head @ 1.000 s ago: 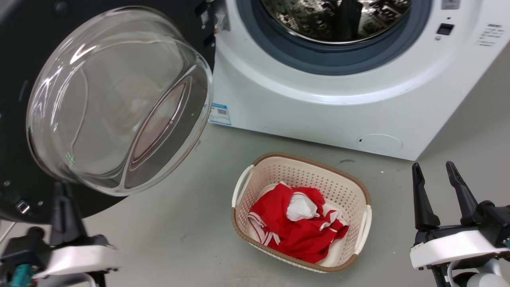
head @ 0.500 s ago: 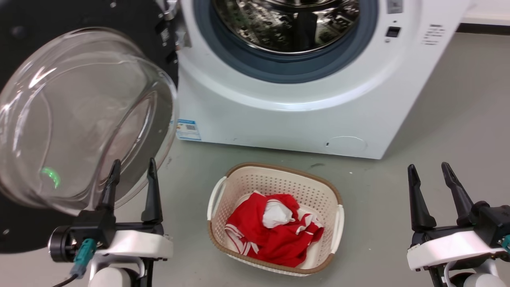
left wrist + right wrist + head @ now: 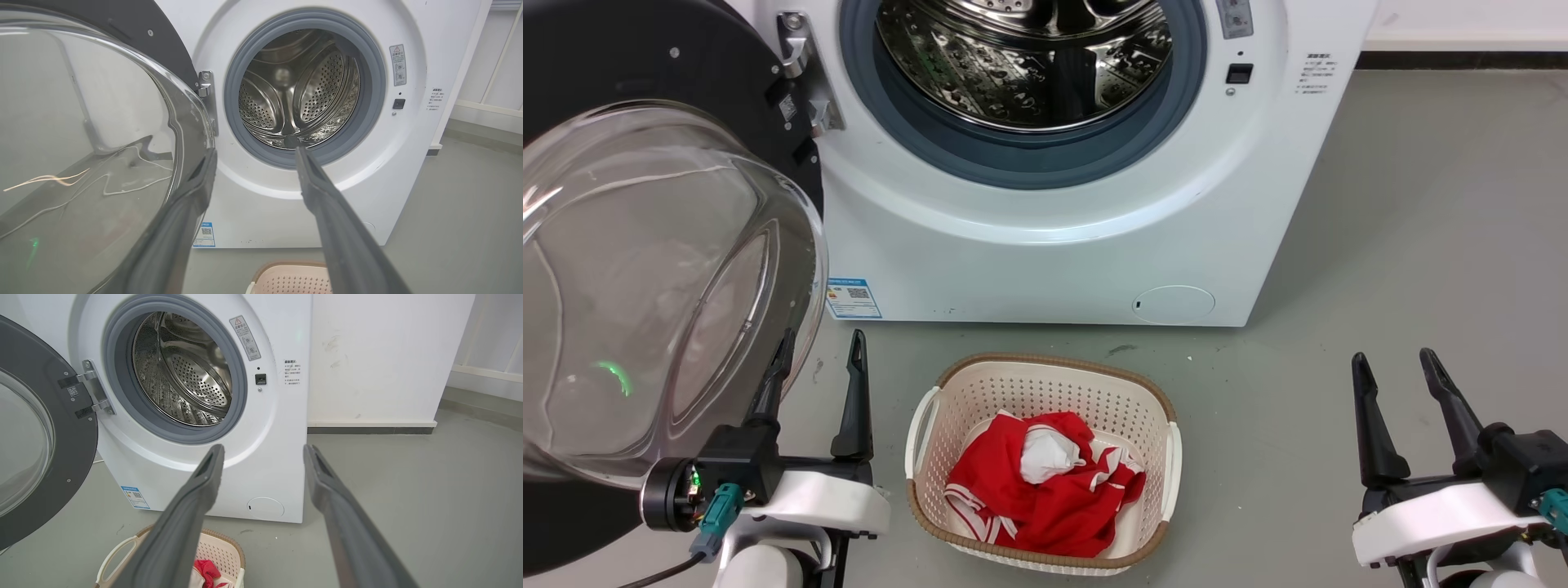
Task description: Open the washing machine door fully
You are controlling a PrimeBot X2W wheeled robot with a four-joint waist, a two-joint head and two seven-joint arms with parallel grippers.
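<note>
While the washing machine door [image 3: 662,269] stands swung out on its hinge [image 3: 800,73] to the left of the white machine [image 3: 1045,245], its glossy black disc faces the room and the clear glass bowl bulges from its centre, catching a small green glint. The steel drum [image 3: 1029,65] and its grey rubber ring [image 3: 1013,163] lie exposed.

The left gripper [image 3: 821,339] rises just beside the bowl's lower rim, jaws parted and holding nothing. One finger overlaps the glass in the head view, and whether it touches cannot be told. The right gripper [image 3: 1392,359] stands well apart at the right, likewise spread and empty. A cream basket [image 3: 1168,408] with a red garment [image 3: 1045,490] sits on the floor between them.

A second ago the left gripper was low and blurred under the door's edge. The head camera has since shifted, bringing in more drum and more floor at the right.
</note>
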